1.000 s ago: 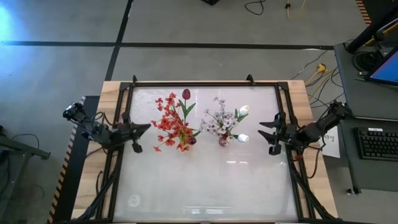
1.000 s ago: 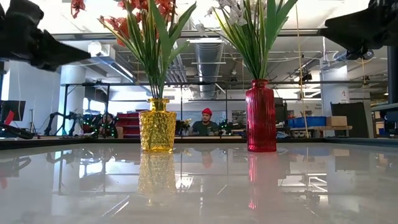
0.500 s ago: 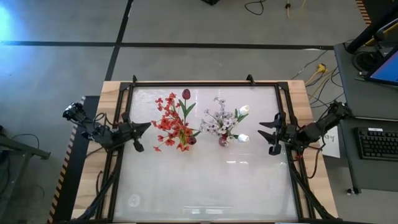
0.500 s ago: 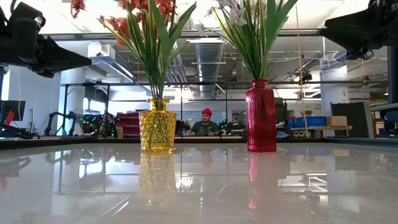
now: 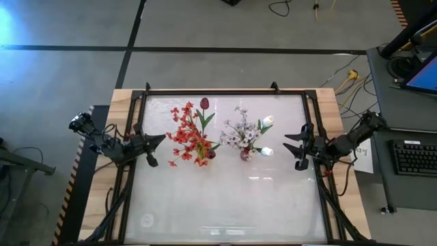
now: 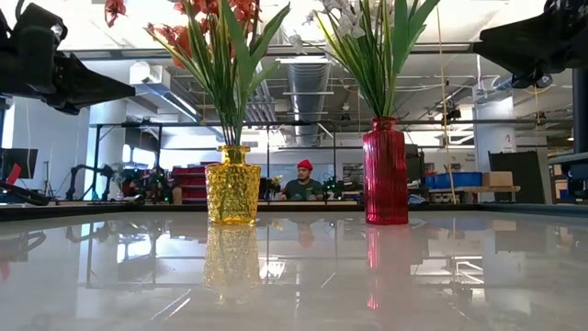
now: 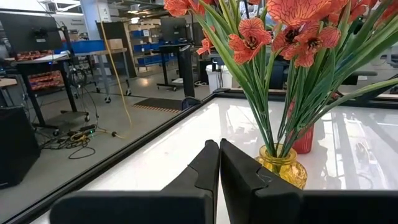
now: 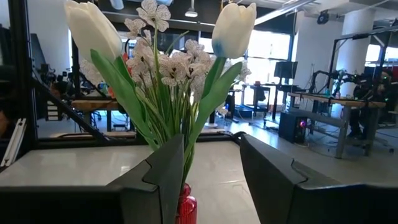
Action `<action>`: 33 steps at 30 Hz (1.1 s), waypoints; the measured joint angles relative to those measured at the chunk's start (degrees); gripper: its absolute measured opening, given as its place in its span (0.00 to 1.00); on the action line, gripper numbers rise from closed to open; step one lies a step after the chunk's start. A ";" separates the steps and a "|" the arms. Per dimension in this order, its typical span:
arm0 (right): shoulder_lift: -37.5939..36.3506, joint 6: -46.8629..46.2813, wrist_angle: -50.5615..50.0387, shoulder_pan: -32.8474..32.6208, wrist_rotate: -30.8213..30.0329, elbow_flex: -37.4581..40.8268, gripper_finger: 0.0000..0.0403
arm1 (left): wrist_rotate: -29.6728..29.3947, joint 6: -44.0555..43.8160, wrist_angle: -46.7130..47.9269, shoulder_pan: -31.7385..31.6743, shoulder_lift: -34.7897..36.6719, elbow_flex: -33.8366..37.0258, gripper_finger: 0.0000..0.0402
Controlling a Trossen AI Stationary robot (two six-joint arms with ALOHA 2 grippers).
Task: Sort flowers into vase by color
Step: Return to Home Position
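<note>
Left fingers shifted slightly above glossy table.

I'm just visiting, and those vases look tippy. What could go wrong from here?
1. The tall red glass vase is narrow and its white flowers spread wide; a nudge might tip it.
2. The right tool is open and faces those leaves closely, so it might snag one.
3. The left tool, shut, points at the yellow glass vase; moving forward could knock it.

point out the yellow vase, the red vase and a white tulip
yellow vase [image 6: 231, 188], low view, middle of its body
red vase [image 6: 385, 175], low view, middle of its body
white tulip [image 8: 234, 28], right wrist view, middle of the bud
</note>
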State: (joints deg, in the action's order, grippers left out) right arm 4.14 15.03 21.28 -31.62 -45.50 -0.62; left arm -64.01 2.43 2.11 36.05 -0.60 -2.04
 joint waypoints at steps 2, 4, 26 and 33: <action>0.13 0.00 -0.02 0.00 0.00 0.00 0.38 | 0.02 0.01 0.02 0.00 0.00 0.00 0.00; 0.28 0.00 -0.02 0.02 0.01 0.00 0.38 | 0.02 0.01 0.02 0.00 0.00 0.00 0.00; 0.59 0.02 -0.02 0.07 0.02 0.02 0.37 | 0.06 0.01 0.06 0.00 0.00 0.00 0.00; 0.59 0.00 -0.02 0.04 0.01 0.02 0.36 | 0.09 0.01 0.07 0.00 0.00 0.00 0.00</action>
State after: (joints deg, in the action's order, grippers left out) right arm 4.73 15.03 21.26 -31.57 -45.48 -0.60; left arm -63.92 2.44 2.17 36.05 -0.60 -2.04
